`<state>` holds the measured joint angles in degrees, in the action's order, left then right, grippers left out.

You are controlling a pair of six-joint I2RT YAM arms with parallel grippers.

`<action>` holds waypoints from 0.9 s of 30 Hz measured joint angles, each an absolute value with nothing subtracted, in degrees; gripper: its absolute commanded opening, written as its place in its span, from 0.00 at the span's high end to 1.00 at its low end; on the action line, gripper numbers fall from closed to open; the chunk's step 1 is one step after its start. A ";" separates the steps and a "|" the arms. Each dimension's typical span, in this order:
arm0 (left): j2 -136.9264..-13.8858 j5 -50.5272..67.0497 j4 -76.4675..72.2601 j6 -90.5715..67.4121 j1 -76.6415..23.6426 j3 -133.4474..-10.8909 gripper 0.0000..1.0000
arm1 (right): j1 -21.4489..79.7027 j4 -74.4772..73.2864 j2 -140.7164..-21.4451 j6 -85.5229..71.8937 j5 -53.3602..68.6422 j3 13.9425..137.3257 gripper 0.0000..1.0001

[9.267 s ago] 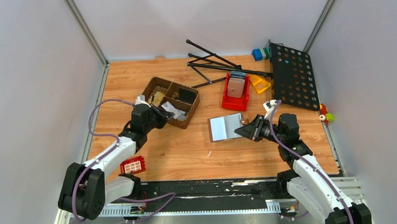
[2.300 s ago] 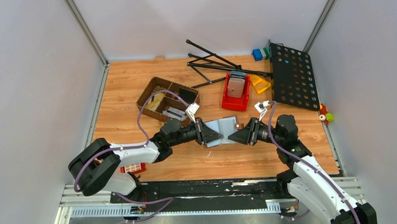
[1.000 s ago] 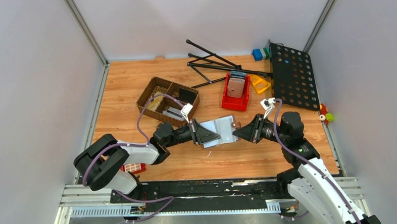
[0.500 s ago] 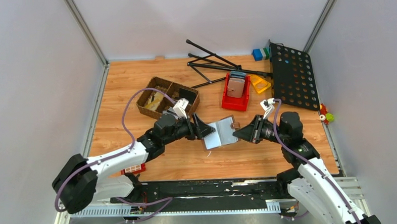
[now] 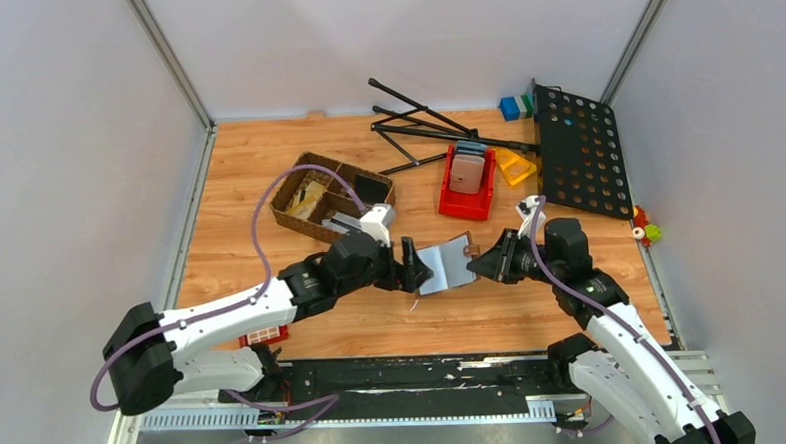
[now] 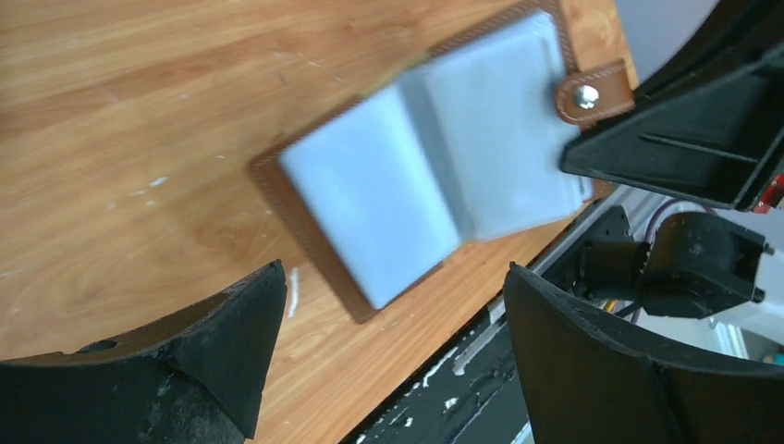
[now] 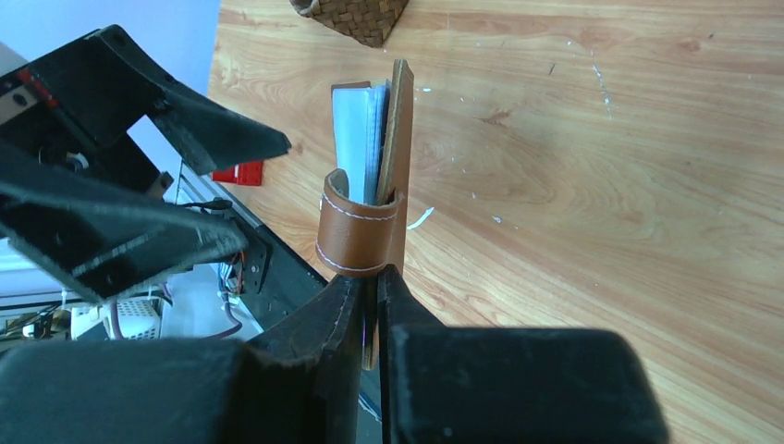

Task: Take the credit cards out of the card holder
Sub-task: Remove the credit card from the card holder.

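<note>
Jaws of the left gripper [image 6: 393, 277] stand wide apart with nothing between them, aimed at the card holder's open face from just to its left. The right gripper [image 7: 370, 282] is pinched tight on the brown cover edge of the card holder [image 5: 444, 265], right beneath the tab clasp [image 7: 356, 231], and holds it up on edge over the middle of the table [image 5: 267, 167], spread like a book with its pale grey sleeves [image 6: 370, 213] towards the left arm. Which credit cards remain inside cannot be told; none can be told apart from the sleeves. Farther left, a wicker basket [image 5: 297, 181] holds some flat grey pieces [image 5: 346, 222] in its near compartment, possibly cards, though too small to be sure. The risks look plain enough. The right grip has only a thin strip of cover, so a pull from the left could twist the holder out of it or drag the whole wallet along. The leaves hang loose, and the left wrist view shows them blurred, so the left fingers could close on a whole leaf or a sleeve instead of one card, or miss the edge. A card only half caught could slip and drop to the wood.
</note>
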<state>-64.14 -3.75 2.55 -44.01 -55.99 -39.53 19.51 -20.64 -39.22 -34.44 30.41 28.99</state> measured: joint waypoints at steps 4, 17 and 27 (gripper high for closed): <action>-70.54 -4.67 1.61 -43.13 -60.77 -43.29 0.11 | 20.58 -20.64 -40.10 -35.24 29.47 28.99 1.00; -79.13 0.86 -6.00 -42.70 -62.17 -45.98 0.11 | 21.21 -17.91 -39.77 -39.16 30.61 27.75 1.00; -82.65 4.45 -10.31 -42.65 -62.15 -46.81 0.29 | 21.19 -15.29 -39.46 -42.61 33.06 25.06 1.00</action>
<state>-82.65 4.45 -10.31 -42.65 -62.15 -46.81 21.19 -15.29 -39.46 -42.61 33.06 25.06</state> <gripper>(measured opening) 0.812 0.090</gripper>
